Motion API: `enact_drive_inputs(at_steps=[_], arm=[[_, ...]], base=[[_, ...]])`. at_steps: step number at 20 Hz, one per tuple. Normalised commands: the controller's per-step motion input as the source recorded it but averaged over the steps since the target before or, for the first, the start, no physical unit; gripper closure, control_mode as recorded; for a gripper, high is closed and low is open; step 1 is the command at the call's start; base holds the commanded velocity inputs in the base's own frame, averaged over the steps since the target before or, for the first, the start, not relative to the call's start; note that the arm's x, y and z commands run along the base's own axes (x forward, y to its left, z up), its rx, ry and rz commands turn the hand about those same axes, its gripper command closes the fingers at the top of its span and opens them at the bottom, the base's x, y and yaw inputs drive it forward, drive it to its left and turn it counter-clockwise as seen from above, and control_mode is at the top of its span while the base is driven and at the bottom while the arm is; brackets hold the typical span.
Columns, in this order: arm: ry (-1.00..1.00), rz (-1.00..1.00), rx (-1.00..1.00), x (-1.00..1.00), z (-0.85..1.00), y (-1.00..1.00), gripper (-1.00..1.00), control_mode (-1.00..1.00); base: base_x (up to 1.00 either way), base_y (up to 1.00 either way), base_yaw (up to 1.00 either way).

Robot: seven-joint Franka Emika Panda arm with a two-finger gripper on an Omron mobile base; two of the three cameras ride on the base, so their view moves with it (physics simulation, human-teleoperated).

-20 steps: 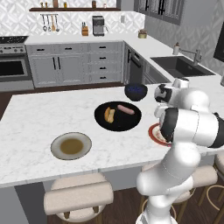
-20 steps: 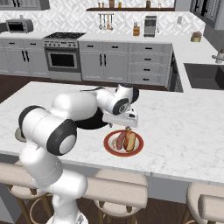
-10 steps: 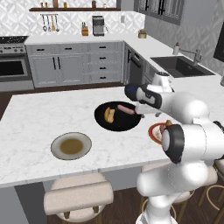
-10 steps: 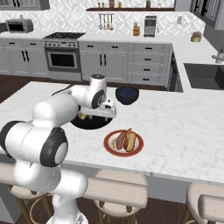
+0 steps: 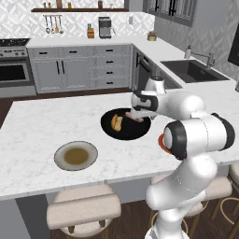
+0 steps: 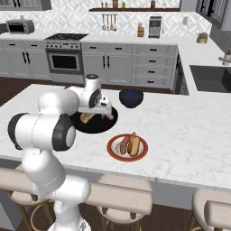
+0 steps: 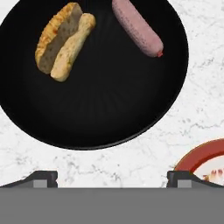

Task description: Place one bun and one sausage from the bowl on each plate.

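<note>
Hovering over black bowl (image 7: 94, 109): gripper (image 7: 112, 178) spread wide, empty; one bun (image 7: 63, 40) and one sausage (image 7: 137, 27) inside.

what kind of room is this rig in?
A rendered home kitchen, by the look of it: a stove set among grey cabinets, a sink in the side counter, and a marble island with stools.

Grey cabinets (image 5: 70, 72), marble island (image 5: 42, 126)
</note>
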Motion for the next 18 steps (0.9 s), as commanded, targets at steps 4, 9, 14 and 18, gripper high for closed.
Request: enact_drive_inputs(at_steps=[4,9,14,18], arm=[[-0.06,0.08,-0.01,0.53,0.0,0.0,-1.0,-1.0],[0.0,0.0,-0.03,0.48,-0.25,0.0,-1.0,-1.0],[0.0,0.02,-0.08,0.54,-0.42,0.0,-1.0,-1.0],[0.0,0.0,-0.01,0.5,-0.15,0.0,-1.0,-1.0]], base=[[0.0,0.0,0.0],[0.0,0.0,0.0],[0.0,0.0,0.0],[0.0,0.0,0.0]])
